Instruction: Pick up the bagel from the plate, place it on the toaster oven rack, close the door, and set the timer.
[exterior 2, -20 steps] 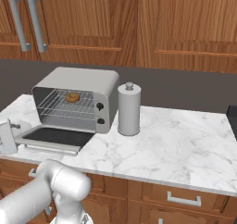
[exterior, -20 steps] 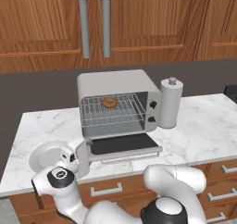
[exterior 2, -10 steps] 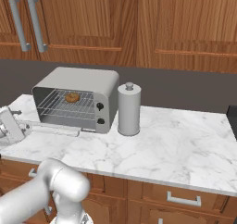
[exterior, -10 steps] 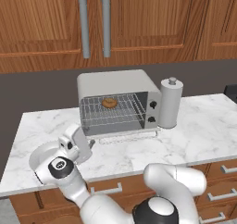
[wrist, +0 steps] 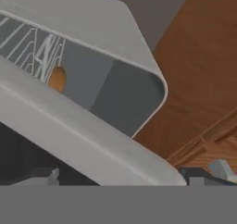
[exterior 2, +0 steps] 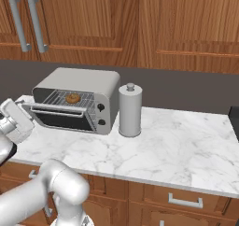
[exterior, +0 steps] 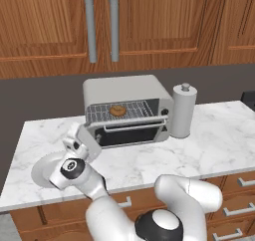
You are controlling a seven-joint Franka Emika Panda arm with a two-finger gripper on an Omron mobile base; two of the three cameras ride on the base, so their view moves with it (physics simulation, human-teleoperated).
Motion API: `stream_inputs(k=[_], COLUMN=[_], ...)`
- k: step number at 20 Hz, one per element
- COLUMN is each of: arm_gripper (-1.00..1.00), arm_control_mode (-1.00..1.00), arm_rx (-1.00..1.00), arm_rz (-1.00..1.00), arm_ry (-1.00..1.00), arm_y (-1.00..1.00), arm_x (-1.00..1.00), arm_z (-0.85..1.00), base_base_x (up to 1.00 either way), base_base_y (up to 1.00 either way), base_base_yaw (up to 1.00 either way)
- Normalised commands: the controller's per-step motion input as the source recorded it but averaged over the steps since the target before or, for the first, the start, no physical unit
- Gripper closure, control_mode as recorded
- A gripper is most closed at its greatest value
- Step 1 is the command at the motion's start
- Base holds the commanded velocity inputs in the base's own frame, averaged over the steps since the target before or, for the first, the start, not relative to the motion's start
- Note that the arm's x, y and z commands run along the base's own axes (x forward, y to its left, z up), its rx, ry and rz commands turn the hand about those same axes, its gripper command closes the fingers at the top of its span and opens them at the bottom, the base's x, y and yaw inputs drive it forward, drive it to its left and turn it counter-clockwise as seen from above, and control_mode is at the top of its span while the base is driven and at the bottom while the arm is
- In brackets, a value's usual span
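Note:
The bagel lies on the toaster oven rack inside the cavity; from the right it is the bagel on the rack. The door stands tilted, about half raised, its frame crossing the hand view just in front of the camera. My gripper is at the door's left end, open, the fingertips spread wide with the frame between them. The plate lies at the left, partly behind my arm, with nothing on its visible part.
A white paper-towel roll stands right beside the oven's right side. Two knobs sit on the oven's right front. Tall wooden cabinet doors hang above. Bare marble counter stretches to the right.
The door has swung up from lying flat open to about half raised. My gripper has risen along with its left end.

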Motion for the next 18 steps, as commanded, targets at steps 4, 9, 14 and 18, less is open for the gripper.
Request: stream_inputs(k=[4,9,14,18], arm_gripper=[-1.00,-1.00,-1.00,-1.00], arm_control_mode=[-1.00,-1.00,-1.00,-1.00], arm_rx=[-0.19,-0.16,-0.19,-0.18], arm_rz=[0.24,0.28,0.29,0.24], arm_ry=[-0.08,-0.07,-0.06,-0.04], arm_y=[-0.01,-0.02,0.00,0.00], arm_x=[0.65,0.69,0.27,0.10], arm_z=[0.02,0.00,0.00,0.00], base_base_x=[0.00,0.00,0.00,0.00], base_base_y=[0.00,0.00,0.00,0.00], base_base_yaw=[0.00,0.00,0.00,0.00])
